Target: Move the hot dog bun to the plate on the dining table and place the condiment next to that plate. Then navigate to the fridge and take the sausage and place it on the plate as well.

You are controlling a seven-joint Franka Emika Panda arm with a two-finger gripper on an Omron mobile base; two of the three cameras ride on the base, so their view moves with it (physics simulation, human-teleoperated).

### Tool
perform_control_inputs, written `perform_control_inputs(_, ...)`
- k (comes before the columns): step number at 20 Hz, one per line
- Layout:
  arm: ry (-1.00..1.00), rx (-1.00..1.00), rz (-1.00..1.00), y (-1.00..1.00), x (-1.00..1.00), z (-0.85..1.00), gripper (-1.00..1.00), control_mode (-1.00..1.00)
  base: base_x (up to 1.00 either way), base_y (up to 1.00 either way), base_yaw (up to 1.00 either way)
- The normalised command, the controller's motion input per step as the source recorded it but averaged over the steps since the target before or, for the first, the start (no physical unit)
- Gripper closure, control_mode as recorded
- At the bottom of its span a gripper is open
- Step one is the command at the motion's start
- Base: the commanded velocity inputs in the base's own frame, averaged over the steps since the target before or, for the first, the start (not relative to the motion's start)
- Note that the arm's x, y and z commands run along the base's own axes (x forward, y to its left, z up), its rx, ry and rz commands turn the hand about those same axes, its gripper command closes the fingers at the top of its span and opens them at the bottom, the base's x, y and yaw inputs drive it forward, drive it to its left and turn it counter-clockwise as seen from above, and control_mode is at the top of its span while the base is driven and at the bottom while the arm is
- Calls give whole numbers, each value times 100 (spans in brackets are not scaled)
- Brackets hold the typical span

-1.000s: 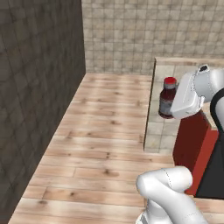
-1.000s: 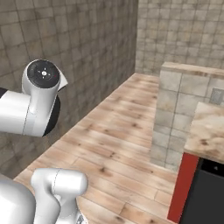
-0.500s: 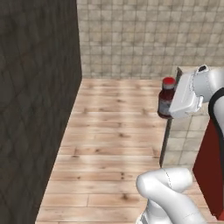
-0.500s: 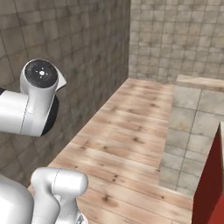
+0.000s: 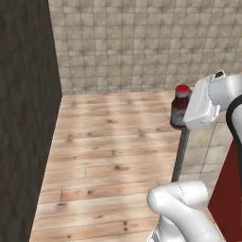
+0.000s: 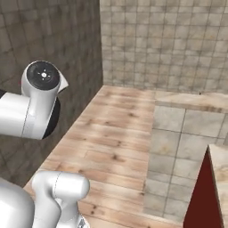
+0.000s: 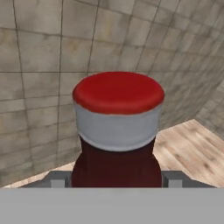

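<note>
The condiment (image 5: 179, 107) is a small bottle of dark red sauce with a red cap over a pale collar. My gripper (image 5: 182, 117) is shut on its body and holds it upright in the air, above the wooden floor. The hand view looks at the condiment (image 7: 116, 131) from close up, with one dark fingertip (image 7: 57, 180) on each side of its body. The hot dog bun, plate, dining table, fridge and sausage are out of view.
A wooden floor (image 5: 113, 160) runs to a beige tiled back wall (image 5: 142, 42). A dark tiled wall (image 5: 23, 118) closes the left side. On the right stand a tiled half wall with a beige top (image 6: 187, 129) and a red panel (image 6: 200, 196).
The whole picture has shifted as the base turned: the tiled half wall has slid right and the back wall has come closer. The bottle stays held in the gripper.
</note>
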Motion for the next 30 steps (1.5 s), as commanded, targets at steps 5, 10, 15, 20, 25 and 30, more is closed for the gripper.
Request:
perform_control_inputs(5,0,0,0,0,0,0,100,100,100,76,-36)
perform_control_inputs(10,0,0,0,0,0,0,100,100,100,56,-39)
perform_control_inputs(15,0,0,0,0,0,0,100,100,100,44,-48)
perform_control_inputs(20,0,0,0,0,0,0,100,100,100,51,-53)
perform_control_inputs(25,0,0,0,0,0,0,100,100,97,82,-54)
perform_control_inputs(30,0,0,0,0,0,0,100,100,95,87,-52)
